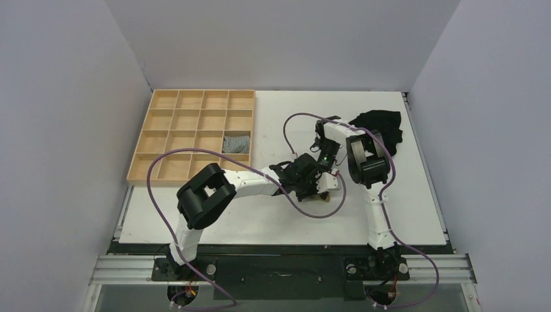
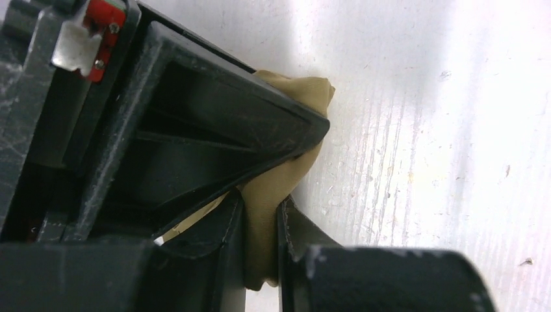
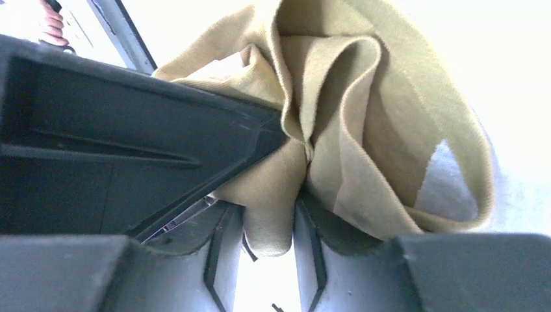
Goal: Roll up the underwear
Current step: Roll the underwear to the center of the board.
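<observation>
My left gripper point(image 2: 263, 240) is pinching a fold of the underwear point(image 2: 289, 169) between narrow jaws. My right gripper point(image 3: 269, 227) is letting go of another fold. The underwear is lying bunched on the table point(image 1: 409, 208) at centre frame in the top view, between both wrists. Its folds are hanging loose. I am judging the roll barely begun, with tightening and finishing left.

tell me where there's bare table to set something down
Bare table: the far strip between the tray and the black garment, and the near right, between the right arm and the table edge. Crowded mid-table, where the left gripper pinches the underwear and the right gripper is letting it go.
</observation>
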Available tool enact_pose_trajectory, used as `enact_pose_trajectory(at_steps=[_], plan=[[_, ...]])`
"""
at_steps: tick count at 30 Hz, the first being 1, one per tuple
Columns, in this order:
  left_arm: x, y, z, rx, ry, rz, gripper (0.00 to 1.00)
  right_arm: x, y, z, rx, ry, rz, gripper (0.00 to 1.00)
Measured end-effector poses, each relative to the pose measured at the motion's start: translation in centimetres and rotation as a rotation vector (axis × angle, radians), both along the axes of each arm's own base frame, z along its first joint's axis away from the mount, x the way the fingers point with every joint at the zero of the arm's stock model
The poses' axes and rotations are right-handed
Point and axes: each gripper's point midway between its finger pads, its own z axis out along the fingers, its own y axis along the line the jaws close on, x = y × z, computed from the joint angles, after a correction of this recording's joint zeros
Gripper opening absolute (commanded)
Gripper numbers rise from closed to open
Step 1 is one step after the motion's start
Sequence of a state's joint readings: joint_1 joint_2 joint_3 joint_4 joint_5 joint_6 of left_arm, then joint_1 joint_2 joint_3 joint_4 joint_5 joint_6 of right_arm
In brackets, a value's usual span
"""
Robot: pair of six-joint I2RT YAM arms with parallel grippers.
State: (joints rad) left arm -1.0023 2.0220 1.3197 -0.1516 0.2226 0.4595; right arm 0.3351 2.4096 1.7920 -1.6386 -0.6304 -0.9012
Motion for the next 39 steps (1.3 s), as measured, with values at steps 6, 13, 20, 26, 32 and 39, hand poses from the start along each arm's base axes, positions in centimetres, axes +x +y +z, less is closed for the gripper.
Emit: enact_pose_trajectory(at_steps=[6, 13, 20, 26, 32, 39], plan=[[-0.1, 0.2, -0.3, -0.050, 0.068, 0.011, 0.00, -0.2, -0.2, 1.0, 0.014, -0.001, -0.056, 0.54], [0.2, 0.4, -0.2, -0.114, 0.155, 0.022, 0.00, 0.9, -0.8, 1.4, 0.048, -0.086, -0.105, 0.56], [0.5, 0.5, -0.3, -0.152, 0.252, 0.027, 0.00, 2.5, -2.5, 1.4, 0.076, -0.194, -0.173, 0.56], [0.7, 0.5, -0.3, -0.171, 0.355, 0.025, 0.00, 3.6, -4.7, 2.6, 0.088, -0.289, -0.263, 0.56], [1.1, 0.5, -0.3, -0.177, 0.491, 0.028, 0.00, 3.9, -6.2, 3.9, 0.103, -0.377, -0.358, 0.57], [1.4, 0.5, -0.4, -0.175, 0.718, 0.036, 0.00, 3.1, -6.8, 4.9, 0.094, -0.488, -0.454, 0.60]])
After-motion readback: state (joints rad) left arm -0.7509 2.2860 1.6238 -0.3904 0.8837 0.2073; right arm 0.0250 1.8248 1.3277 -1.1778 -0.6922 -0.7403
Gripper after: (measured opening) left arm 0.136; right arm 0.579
